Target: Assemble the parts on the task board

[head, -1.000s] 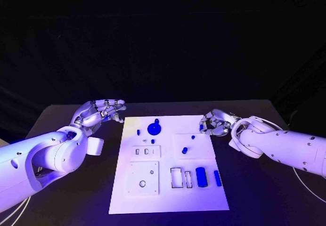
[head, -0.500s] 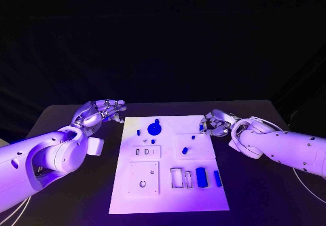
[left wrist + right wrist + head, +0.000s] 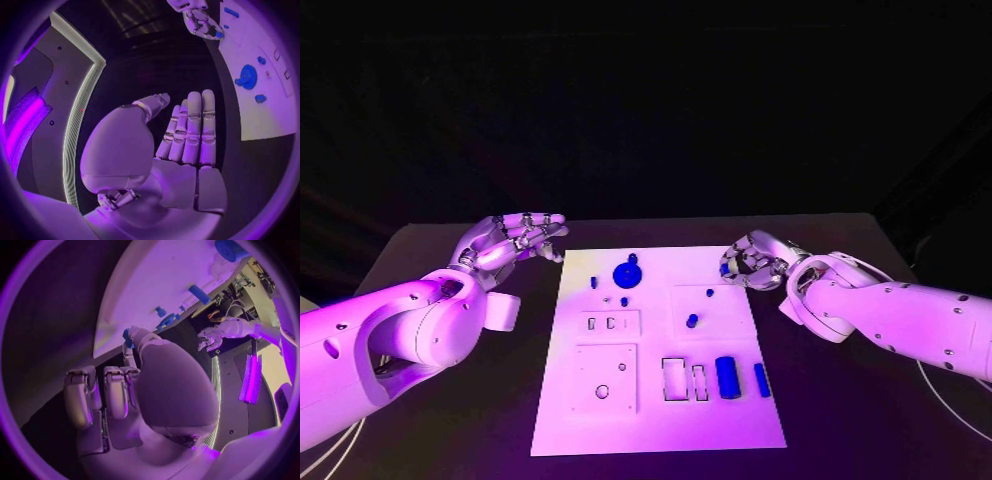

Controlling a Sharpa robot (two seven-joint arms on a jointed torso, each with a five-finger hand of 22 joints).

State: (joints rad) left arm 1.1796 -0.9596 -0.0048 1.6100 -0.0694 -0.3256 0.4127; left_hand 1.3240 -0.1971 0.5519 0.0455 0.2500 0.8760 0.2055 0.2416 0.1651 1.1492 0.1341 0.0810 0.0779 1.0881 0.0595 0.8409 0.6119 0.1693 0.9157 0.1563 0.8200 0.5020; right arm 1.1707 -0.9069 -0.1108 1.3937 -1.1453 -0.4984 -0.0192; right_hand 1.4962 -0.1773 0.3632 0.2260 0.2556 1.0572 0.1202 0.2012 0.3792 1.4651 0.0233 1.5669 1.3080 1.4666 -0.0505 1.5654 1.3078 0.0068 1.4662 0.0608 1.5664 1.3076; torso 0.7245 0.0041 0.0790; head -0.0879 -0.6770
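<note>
Left hand (image 3: 516, 238) hovers empty, fingers straight and together, off the task board's (image 3: 661, 425) far left corner — right hand (image 3: 756, 262) pinches a small blue part (image 3: 127, 336) at its far right edge. Several parts (image 3: 727, 374) lie loose — assembly barely begun, I'd judge.

The head camera looks down on the task board (image 3: 661, 350) from above. Each wrist camera sits close behind its own hand, and both share the board with the head view.

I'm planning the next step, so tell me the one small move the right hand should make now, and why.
Probably carry the right hand inward over the task board toward an open slot. It sits at the board's far right edge and appears to pinch a small blue part at its fingertips. The left hand is open beside the board.
</note>
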